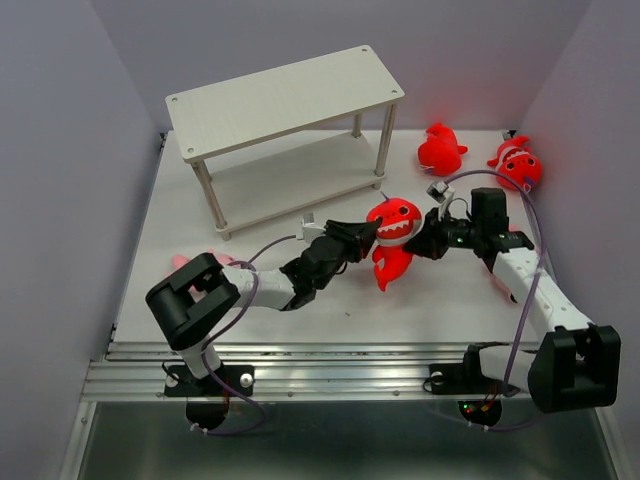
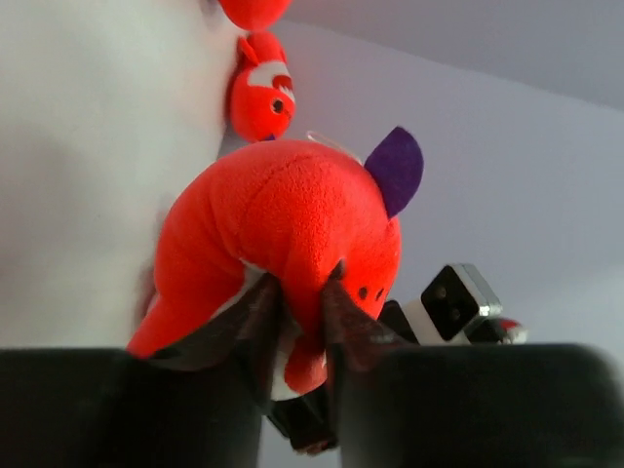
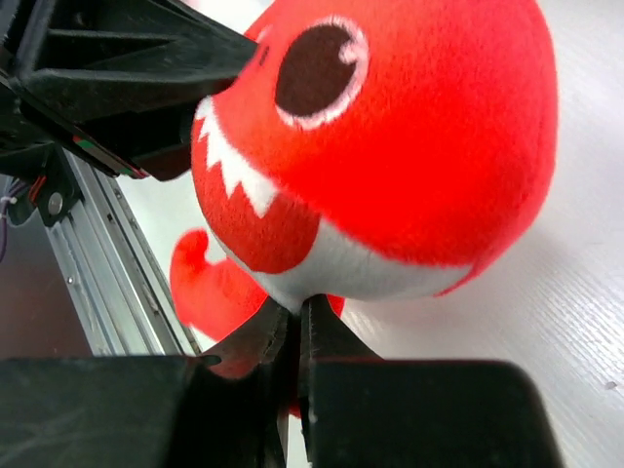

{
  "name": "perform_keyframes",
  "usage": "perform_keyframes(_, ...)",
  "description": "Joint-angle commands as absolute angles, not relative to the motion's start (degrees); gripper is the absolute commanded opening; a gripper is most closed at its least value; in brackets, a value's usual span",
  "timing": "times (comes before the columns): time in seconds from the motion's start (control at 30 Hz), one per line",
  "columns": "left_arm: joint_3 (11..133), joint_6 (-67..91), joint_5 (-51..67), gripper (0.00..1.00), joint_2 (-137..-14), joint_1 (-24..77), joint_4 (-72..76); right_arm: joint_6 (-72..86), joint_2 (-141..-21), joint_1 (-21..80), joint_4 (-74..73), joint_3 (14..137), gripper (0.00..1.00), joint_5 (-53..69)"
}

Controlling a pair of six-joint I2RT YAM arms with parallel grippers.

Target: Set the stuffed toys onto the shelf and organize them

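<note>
No toy sits on your shelf (image 1: 285, 95); a pink toy (image 1: 182, 262) peeks from behind the left arm (image 1: 200, 295); your left pincer (image 1: 371, 233) pinches the red shark (image 1: 396, 222) at the middle of the table (image 1: 400, 320); the right pincer (image 1: 419, 243) is clamped on its underside; a second shark (image 1: 440, 152) and a third shark (image 1: 518, 166) lie far right; all placing remains.

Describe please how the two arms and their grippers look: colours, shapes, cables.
Both arms have white links between bulky black joint housings: left arm, right arm. Thin purple cables loop along each. The left gripper and right gripper are black, with two tapering fingers each.
</note>
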State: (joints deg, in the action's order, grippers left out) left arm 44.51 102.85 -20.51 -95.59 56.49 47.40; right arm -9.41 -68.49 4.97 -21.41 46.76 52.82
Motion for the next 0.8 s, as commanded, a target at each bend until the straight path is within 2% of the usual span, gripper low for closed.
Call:
perform_keyframes(0.0,35.7,84.4,-7.6,0.47,-93.3,55.6,77.7,-6.5,-62.9,5.6,-15.6,47.8,0.01,52.0)
perform_keyframes(0.03,33.8,82.5,-5.8,0.53,-93.1,55.2,81.2,-6.2,-62.3,5.6,-15.6,47.8,0.01,52.0)
perform_keyframes(0.07,30.7,80.6,-2.2,0.74,-92.8,54.4,86.0,-5.8,-61.7,5.1,-15.7,47.6,0.01,52.1)
perform_keyframes(0.1,29.6,76.5,-0.5,0.83,-92.0,54.1,87.0,-5.6,-61.2,5.1,-15.7,47.5,0.01,52.2)
perform_keyframes(0.17,27.6,72.5,3.1,0.89,-90.2,54.0,82.1,-5.0,-60.0,4.6,-15.9,47.3,0.01,52.6)
perform_keyframes(0.4,29.6,52.0,0.6,0.94,-75.9,56.6,52.6,-3.3,-60.8,3.0,-16.8,48.2,0.01,55.0)
perform_keyframes(0.57,32.0,46.4,3.3,0.95,-74.1,56.9,48.8,-2.4,-63.5,3.0,-16.7,49.7,0.01,57.6)
perform_keyframes(0.77,35.6,44.9,2.6,0.94,-78.9,59.4,46.2,-1.7,-64.4,3.0,-16.6,51.4,0.01,60.5)
